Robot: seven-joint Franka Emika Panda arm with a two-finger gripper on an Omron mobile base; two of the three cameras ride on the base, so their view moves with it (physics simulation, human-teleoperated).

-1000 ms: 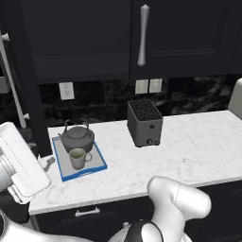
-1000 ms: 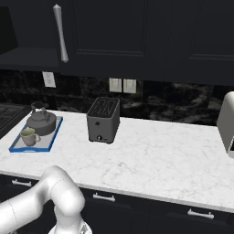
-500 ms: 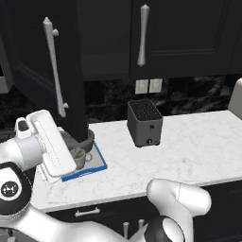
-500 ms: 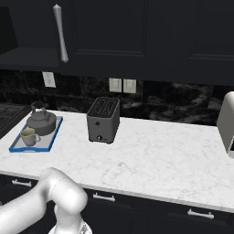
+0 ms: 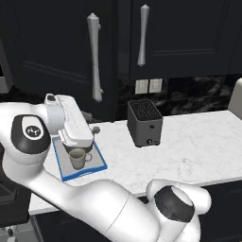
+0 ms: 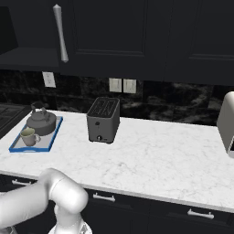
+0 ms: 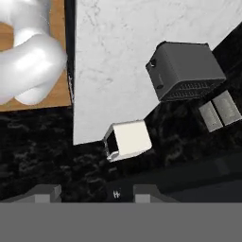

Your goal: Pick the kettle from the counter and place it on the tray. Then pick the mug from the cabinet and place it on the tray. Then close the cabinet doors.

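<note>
The dark grey kettle (image 6: 41, 122) and the beige mug (image 6: 28, 136) both stand on the blue-rimmed tray (image 6: 13, 148) at the left end of the white counter (image 6: 151, 155). In the left base view the mug (image 5: 77, 158) shows on the tray (image 5: 80, 174), while my white hand (image 5: 71, 126) hangs just above it and hides the kettle. My gripper (image 7: 97, 193) is open with nothing between its tips. The left cabinet door (image 5: 52, 56) stands slightly ajar, its silver handle (image 5: 94, 56) beside my hand. The right cabinet door (image 5: 179, 33) is shut.
A boxy dark toaster (image 5: 145, 122) stands mid-counter, also in the right base view (image 6: 103, 119) and the hand view (image 7: 186, 71). A white appliance (image 6: 226, 123) sits at the counter's right end. Wall outlets (image 6: 122, 85) are on the black backsplash. My arm fills the lower left.
The left cabinet door has swung right toward shut, its handle now close to the right door's. My hand has risen from the low left and moved right, over the tray.
</note>
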